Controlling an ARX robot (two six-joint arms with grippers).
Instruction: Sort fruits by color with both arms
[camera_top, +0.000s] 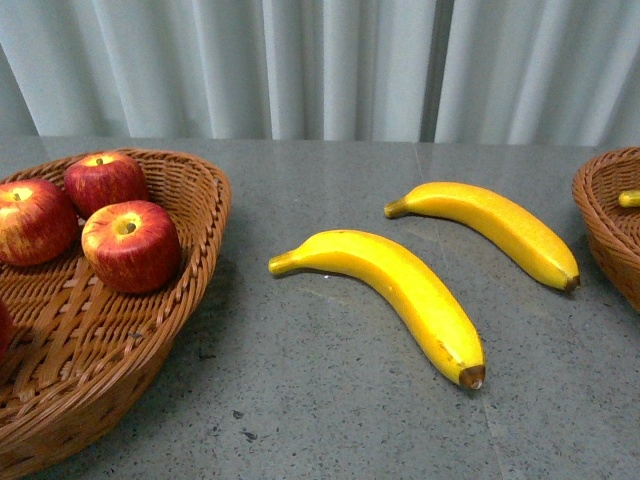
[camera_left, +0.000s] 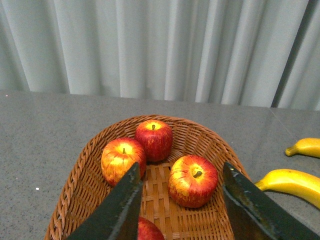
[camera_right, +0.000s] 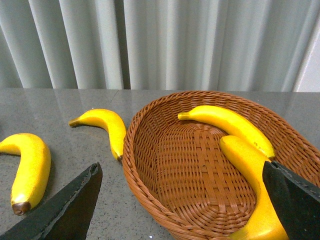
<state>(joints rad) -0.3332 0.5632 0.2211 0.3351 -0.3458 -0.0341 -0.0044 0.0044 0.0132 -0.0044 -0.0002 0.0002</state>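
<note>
Several red apples lie in the left wicker basket (camera_top: 190, 180): one at the back (camera_top: 104, 180), one on the left (camera_top: 32, 220), one nearest the middle (camera_top: 131, 244). Two yellow bananas lie on the table between the baskets, a near one (camera_top: 400, 290) and a far one (camera_top: 495, 225). My left gripper (camera_left: 181, 170) is open and empty above the apple basket (camera_left: 90, 170). My right gripper (camera_right: 181, 170) is open and empty above the right basket (camera_right: 150, 180), which holds two bananas (camera_right: 227, 122) (camera_right: 250, 170). Neither gripper shows in the front view.
The right basket's rim (camera_top: 605, 215) shows at the front view's right edge with a banana tip (camera_top: 628, 199) inside. Grey stone table (camera_top: 330, 400). White curtain (camera_top: 320, 60) hangs behind the table's far edge.
</note>
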